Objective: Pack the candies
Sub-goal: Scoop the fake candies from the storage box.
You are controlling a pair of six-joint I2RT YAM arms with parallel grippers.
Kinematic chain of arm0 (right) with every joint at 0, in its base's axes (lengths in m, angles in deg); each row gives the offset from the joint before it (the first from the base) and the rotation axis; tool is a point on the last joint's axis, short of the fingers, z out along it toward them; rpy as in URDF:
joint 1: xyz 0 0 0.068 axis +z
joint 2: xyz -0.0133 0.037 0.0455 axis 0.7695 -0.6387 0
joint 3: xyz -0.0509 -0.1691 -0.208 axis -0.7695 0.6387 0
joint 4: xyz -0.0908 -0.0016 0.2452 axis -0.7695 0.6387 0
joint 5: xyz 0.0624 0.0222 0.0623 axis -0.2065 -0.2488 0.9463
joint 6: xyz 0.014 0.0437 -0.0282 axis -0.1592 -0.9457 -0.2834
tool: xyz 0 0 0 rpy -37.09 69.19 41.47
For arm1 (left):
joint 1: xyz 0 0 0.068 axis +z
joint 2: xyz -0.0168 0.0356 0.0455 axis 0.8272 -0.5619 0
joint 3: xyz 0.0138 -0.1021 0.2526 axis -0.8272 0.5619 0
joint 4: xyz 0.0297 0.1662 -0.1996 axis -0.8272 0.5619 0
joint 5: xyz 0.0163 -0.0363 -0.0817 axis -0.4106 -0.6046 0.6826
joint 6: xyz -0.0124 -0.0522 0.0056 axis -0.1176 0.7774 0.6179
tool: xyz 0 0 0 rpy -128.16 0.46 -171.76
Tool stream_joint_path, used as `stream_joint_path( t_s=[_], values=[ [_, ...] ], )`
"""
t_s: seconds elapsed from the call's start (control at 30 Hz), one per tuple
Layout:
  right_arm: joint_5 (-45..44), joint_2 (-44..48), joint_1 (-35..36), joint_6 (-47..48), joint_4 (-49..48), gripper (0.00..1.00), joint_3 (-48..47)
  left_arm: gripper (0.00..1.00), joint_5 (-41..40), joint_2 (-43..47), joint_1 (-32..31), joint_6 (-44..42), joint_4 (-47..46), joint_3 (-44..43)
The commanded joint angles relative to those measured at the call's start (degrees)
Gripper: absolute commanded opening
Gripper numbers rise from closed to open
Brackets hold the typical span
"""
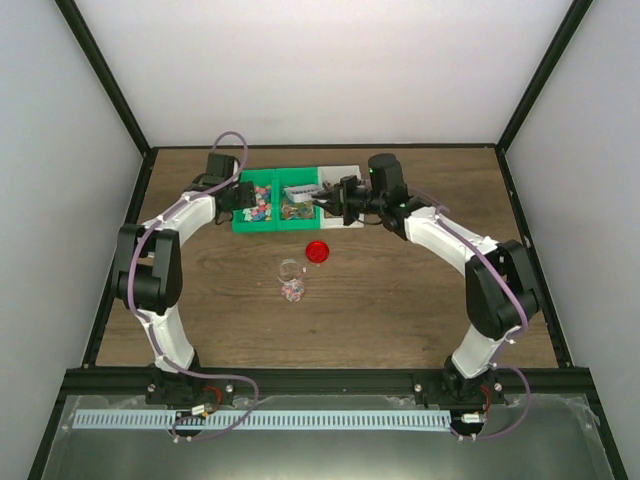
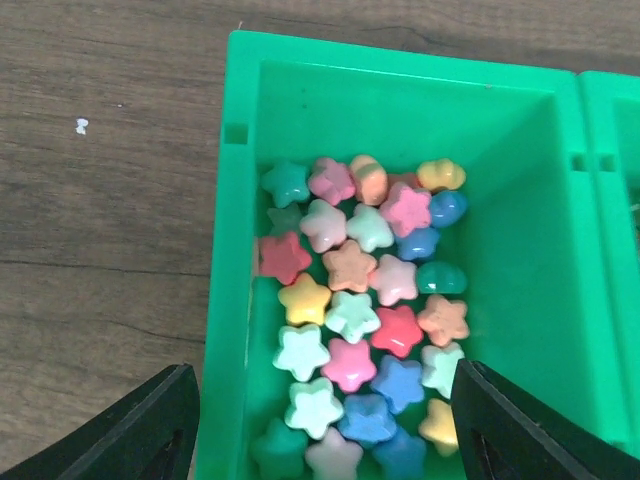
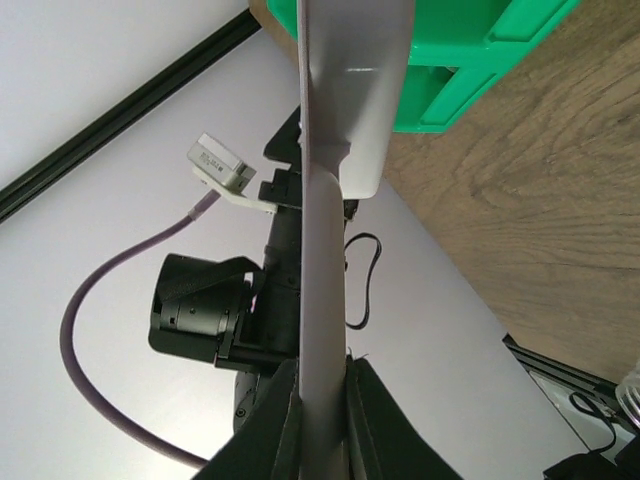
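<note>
the left arm (image 1: pixel 160 272) and the right arm (image 1: pixel 494 290) look the same. the long parts have smooth white covers, and the joints between them are fat, round and black. each arm stands on a small black base (image 1: pixel 169 387). a thin purple cable (image 1: pixel 232 133) loops along each arm. the left gripper (image 2: pixel 322 372) has two flat black fingers (image 2: pixel 140 430) with slanted edges. the right gripper (image 3: pixel 325 368) has black fingers (image 3: pixel 385 432) too. a small white and grey box (image 3: pixel 218 163) sits on the left wrist.
</note>
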Motion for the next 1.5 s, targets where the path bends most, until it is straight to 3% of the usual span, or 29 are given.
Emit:
stream_joint_path(
  t_s=[0.0,0.23,0.33,0.4,0.47,0.53,0.77,0.97,1.13,1.27,1.47],
  values=[
    [1.0,-2.1,0.5,-1.2,-0.7,0.01,-3.6,0.67,0.7,-3.9,1.0,-0.1,3.9,-4.3],
    [0.5,-3.5,0.6,-1.6,0.5,0.01,-3.8,0.39,1.2,-6.4,2.0,0.1,7.0,-7.6],
    [0.6,-4.8,0.7,-2.3,-0.8,0.01,-3.2,0.35,0.7,-6.8,2.0,-0.2,7.6,-7.7],
    [1.0,-5.4,1.1,-3.4,-3.5,0.01,-2.7,0.38,0.2,-6.6,2.0,-0.3,8.1,-7.6],
    [1.3,-6.0,1.5,-3.7,-5.1,0.01,-3.1,0.56,-0.3,-5.8,2.1,-0.3,8.2,-7.7],
    [1.7,-6.6,1.7,-3.2,-4.9,0.01,-3.6,0.67,0.7,-5.6,2.4,-0.9,8.1,-8.2],
    [1.9,-8.1,1.4,-3.3,-6.7,0.01,-2.7,0.67,-1.3,-9.0,3.6,-2.9,10.1,-13.5],
    [2.0,-10.4,1.3,-2.4,-5.8,0.01,-5.4,0.48,-3.1,-11.4,3.5,-4.3,9.7,-13.0],
    [2.0,-11.1,0.9,-1.9,-4.9,0.01,-6.8,0.39,-2.6,-12.9,3.5,-4.9,10.8,-14.0],
    [2.0,-10.7,0.6,-2.0,-4.9,0.01,-6.0,0.14,-2.7,-13.1,3.5,-4.9,11.2,-14.1],
    [0.8,-10.3,0.6,-1.3,-0.8,0.01,-6.4,0.04,-3.2,-12.7,3.0,-3.4,12.0,-13.8]
  ],
)
